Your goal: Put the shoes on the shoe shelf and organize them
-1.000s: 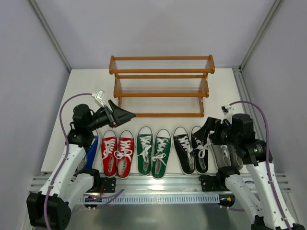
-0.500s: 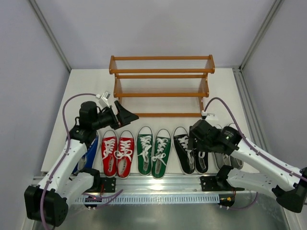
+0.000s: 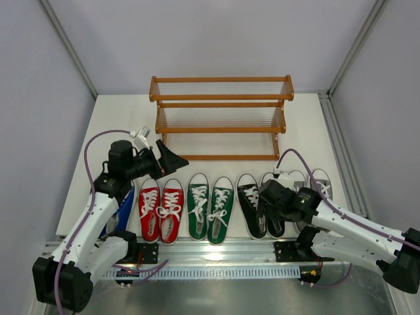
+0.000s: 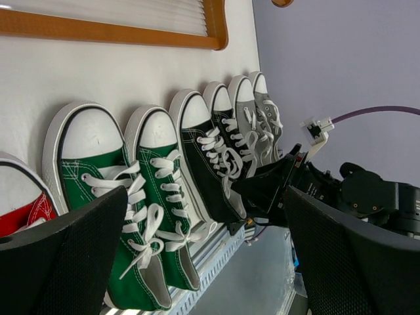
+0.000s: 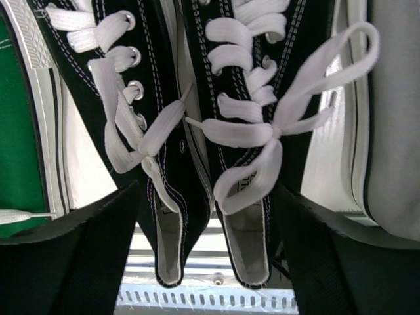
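Observation:
The shoes stand in a row at the near edge, toes toward the wooden shoe shelf (image 3: 221,118), which holds nothing. From the left they are a blue pair (image 3: 122,209) mostly hidden under my left arm, a red pair (image 3: 161,211), a green pair (image 3: 210,207), a black pair (image 3: 257,209) and a grey pair (image 3: 319,184). My right gripper (image 3: 266,197) is open low over the black pair (image 5: 216,131), a finger (image 5: 65,262) on each side of the heels. My left gripper (image 3: 176,158) is open and empty, above the red pair's toes.
The left wrist view shows the green pair (image 4: 118,197), the black pair (image 4: 210,157), the grey pair (image 4: 259,118), the shelf's lowest rail (image 4: 131,29) and my right arm (image 4: 315,190). A slotted metal rail (image 3: 216,270) runs along the front edge. Grey walls close in both sides.
My right arm has swung down and to the left, from beside the grey pair to low over the black pair. My left arm has barely moved.

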Available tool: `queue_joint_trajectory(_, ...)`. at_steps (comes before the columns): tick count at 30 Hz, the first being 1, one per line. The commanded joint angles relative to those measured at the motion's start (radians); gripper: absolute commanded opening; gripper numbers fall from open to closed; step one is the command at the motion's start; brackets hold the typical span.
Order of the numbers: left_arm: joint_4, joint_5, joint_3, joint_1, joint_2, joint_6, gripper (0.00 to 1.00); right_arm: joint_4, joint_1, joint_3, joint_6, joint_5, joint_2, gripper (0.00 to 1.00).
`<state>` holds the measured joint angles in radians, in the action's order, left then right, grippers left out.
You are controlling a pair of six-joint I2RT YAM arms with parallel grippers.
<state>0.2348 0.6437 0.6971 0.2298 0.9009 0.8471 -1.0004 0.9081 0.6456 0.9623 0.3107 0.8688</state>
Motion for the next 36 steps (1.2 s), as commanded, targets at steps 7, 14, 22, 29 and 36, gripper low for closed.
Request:
queue_joint_trajectory(7,0.001,-0.003,-0.004,0.003,0.006,-0.022,1.00,0.201,0.008,-0.057,-0.046,-0.015,0.053,0.52)
queue_joint_trajectory(14,0.018,-0.004,-0.002,0.005,-0.005,-0.029,1.00,0.247,0.009,-0.049,-0.056,0.039,0.194,0.43)
queue_joint_trajectory(22,0.040,-0.009,-0.001,0.003,-0.028,-0.043,1.00,0.209,0.009,-0.061,-0.005,0.076,0.271,0.04)
queue_joint_trajectory(29,0.043,-0.012,0.001,0.003,-0.046,-0.049,1.00,0.120,0.021,0.000,-0.048,0.105,-0.011,0.04)
queue_joint_trajectory(36,0.041,-0.006,0.002,0.003,-0.056,-0.046,1.00,-0.007,0.021,0.149,-0.091,0.179,-0.050,0.04)
